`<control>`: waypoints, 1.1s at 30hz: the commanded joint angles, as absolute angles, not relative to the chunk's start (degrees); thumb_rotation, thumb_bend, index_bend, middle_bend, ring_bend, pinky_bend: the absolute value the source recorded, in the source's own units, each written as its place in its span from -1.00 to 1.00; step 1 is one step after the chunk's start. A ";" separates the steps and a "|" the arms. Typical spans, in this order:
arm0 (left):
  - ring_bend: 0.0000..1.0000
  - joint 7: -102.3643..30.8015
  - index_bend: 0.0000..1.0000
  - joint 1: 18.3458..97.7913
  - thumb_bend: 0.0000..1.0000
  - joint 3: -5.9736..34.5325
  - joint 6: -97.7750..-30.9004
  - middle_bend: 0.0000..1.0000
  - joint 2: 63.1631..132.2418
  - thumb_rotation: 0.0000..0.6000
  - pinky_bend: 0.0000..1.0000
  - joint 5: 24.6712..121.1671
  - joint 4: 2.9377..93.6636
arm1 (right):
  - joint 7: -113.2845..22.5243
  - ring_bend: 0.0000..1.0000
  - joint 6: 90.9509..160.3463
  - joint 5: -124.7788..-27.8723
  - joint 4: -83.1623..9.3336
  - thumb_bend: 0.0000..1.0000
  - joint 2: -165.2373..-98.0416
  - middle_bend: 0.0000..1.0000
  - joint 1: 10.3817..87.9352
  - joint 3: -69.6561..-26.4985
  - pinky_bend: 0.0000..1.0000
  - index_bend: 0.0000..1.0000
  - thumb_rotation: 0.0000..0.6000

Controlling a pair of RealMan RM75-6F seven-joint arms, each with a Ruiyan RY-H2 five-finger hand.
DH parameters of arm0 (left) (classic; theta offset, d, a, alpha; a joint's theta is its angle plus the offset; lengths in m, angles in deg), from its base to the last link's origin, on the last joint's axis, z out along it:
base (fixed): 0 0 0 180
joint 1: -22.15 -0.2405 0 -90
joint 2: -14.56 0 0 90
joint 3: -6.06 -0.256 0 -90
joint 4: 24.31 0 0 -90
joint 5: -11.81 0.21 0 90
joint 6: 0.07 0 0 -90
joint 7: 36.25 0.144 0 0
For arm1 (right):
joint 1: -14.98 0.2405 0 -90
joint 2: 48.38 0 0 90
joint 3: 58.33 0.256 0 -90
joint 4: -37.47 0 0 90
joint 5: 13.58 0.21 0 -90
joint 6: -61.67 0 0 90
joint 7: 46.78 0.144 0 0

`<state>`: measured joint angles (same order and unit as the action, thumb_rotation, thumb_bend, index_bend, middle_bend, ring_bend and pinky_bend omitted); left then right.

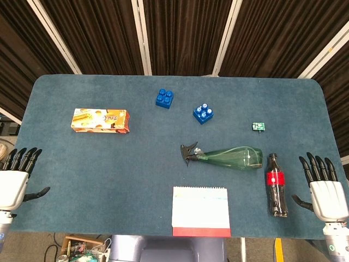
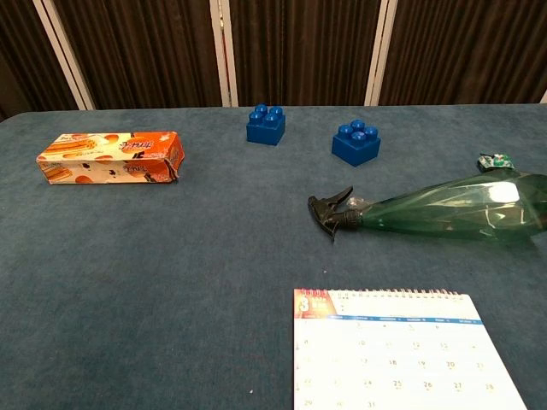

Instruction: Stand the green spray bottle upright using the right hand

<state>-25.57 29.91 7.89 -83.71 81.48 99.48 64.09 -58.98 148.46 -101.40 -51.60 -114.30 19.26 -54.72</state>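
The green spray bottle (image 1: 232, 158) (image 2: 453, 209) lies on its side on the blue table, its black trigger head (image 1: 190, 152) (image 2: 331, 208) pointing left and its wide base toward the right. My right hand (image 1: 324, 188) is held above the table's front right corner, fingers spread and holding nothing, well to the right of the bottle's base. Above the front left corner my left hand (image 1: 16, 180) is held with fingers apart and nothing in it. Neither hand shows in the chest view.
A cola bottle (image 1: 276, 186) lies between the spray bottle and my right hand. A desk calendar (image 1: 200, 211) (image 2: 397, 350) stands at the front edge. Two blue blocks (image 1: 164, 98) (image 1: 203, 113), an orange snack box (image 1: 100, 120) and a small green item (image 1: 258, 127) sit further back.
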 commanded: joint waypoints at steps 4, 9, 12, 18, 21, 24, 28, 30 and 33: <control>-0.93 -25.50 -0.88 30.32 -0.94 7.89 -82.96 -0.87 81.61 1.00 -0.92 99.26 63.90 | -59.37 -1.00 148.69 -101.43 -51.59 -0.71 -114.38 -1.00 19.11 -54.80 -1.00 -1.00 1.00; -0.93 -25.18 -0.88 30.29 -0.94 7.72 -83.42 -0.88 81.70 1.00 -0.92 99.91 64.20 | -60.13 -1.00 149.29 -102.15 -51.87 -0.71 -114.75 -1.00 18.81 -55.22 -1.00 -1.00 1.00; -0.93 -25.13 -0.88 30.44 -0.92 8.03 -83.74 -0.93 81.90 1.00 -0.92 100.01 64.00 | -62.48 -1.00 150.66 -103.96 -51.98 -0.71 -116.00 -1.00 18.64 -55.59 -1.00 -1.00 1.00; -0.94 -25.08 -1.00 31.94 -0.90 9.52 -82.47 -1.00 83.82 1.00 -0.92 98.82 61.50 | -78.99 -1.00 146.98 -107.39 -55.89 -0.71 -119.51 -1.00 20.82 -57.16 -1.00 -1.00 1.00; -0.94 -26.74 -1.00 33.02 -0.90 9.95 -81.35 -1.00 84.48 1.00 -0.92 98.83 60.07 | -87.79 -1.00 141.73 -105.77 -60.61 -0.71 -120.25 -1.00 23.71 -55.92 -1.00 -1.00 1.00; -0.94 -27.68 -1.00 33.55 -0.90 10.18 -81.03 -1.00 84.82 1.00 -0.92 98.86 59.04 | -98.66 -1.00 136.80 -99.76 -63.82 -0.71 -122.81 -1.00 26.77 -52.83 -1.00 -1.00 1.00; -0.94 -27.17 -1.00 34.22 -0.90 10.77 -80.69 -1.00 85.37 1.00 -0.92 98.26 57.81 | -114.53 -1.00 131.44 -91.26 -63.21 -0.71 -128.32 -1.00 31.65 -50.00 -1.00 -1.00 1.00; -0.94 -26.00 -1.00 34.36 -0.90 10.80 -80.79 -1.00 85.94 1.00 -0.92 98.20 57.24 | -122.68 -1.00 130.40 -87.76 -61.55 -0.71 -131.77 -1.00 33.92 -49.26 -1.00 -1.00 1.00; -0.94 -25.01 -1.00 34.67 -0.90 10.68 -80.55 -1.00 86.32 1.00 -0.92 98.24 57.06 | -132.06 -1.00 130.32 -83.38 -59.13 -0.71 -136.33 -1.00 36.66 -48.86 -1.00 -1.00 1.00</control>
